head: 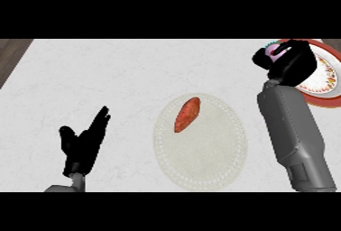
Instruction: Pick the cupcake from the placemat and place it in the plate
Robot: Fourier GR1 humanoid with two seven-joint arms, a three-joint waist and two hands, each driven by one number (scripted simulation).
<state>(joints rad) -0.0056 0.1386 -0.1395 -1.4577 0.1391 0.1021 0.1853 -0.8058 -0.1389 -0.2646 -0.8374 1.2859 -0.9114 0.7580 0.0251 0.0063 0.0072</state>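
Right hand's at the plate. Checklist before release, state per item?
1. Cupcake held in the right hand: ok, fingers curled round it, only a pink and teal bit shows.
2. Cupcake over the plate middle: not ok, it shows at the plate's left rim.
3. Height above the plate: cannot tell from this steep view.
4. Cupcake off the placemat: ok, only an orange-red item lies there.
5. Left hand out of the way: ok, open, resting at lower left.

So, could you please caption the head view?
Right hand holds the cupcake at the plate; left hand rests open.
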